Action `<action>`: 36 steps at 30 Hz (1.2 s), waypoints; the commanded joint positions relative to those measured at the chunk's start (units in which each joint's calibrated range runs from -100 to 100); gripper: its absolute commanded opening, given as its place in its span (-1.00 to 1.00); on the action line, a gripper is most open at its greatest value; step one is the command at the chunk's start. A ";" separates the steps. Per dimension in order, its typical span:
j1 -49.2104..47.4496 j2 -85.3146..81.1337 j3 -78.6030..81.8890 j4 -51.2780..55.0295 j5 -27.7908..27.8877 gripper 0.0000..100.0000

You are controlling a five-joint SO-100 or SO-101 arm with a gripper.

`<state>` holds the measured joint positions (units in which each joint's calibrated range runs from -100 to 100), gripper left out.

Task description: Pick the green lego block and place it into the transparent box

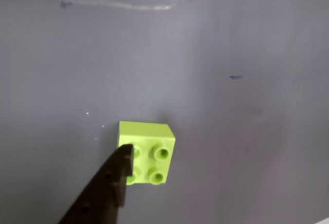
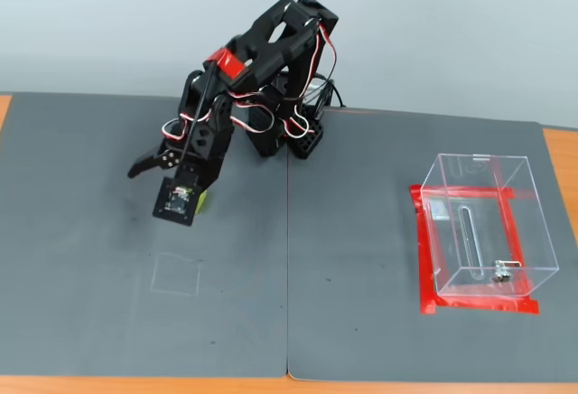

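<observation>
The green lego block (image 1: 146, 152) sits on the grey mat (image 2: 361, 231) under my gripper (image 2: 167, 173), whose fingers look spread; I should straddle it squarely before squeezing.

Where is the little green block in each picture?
Wrist view: the green lego block sits low in the middle, a dark gripper finger overlapping its left side.
Fixed view: only a sliver of it peeks out beside the gripper, left of centre.
Shared landmark: the grey mat under it.
</observation>
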<state>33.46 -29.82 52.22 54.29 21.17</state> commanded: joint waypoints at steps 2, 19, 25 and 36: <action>-0.30 -0.32 1.19 -0.56 -0.36 -0.15; -0.89 -0.32 7.07 -0.65 -0.20 -0.15; -0.67 -0.32 8.25 -0.73 -0.31 -0.15; -0.52 -0.32 12.32 -6.64 -0.20 -0.17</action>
<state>32.72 -29.91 63.63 50.22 20.98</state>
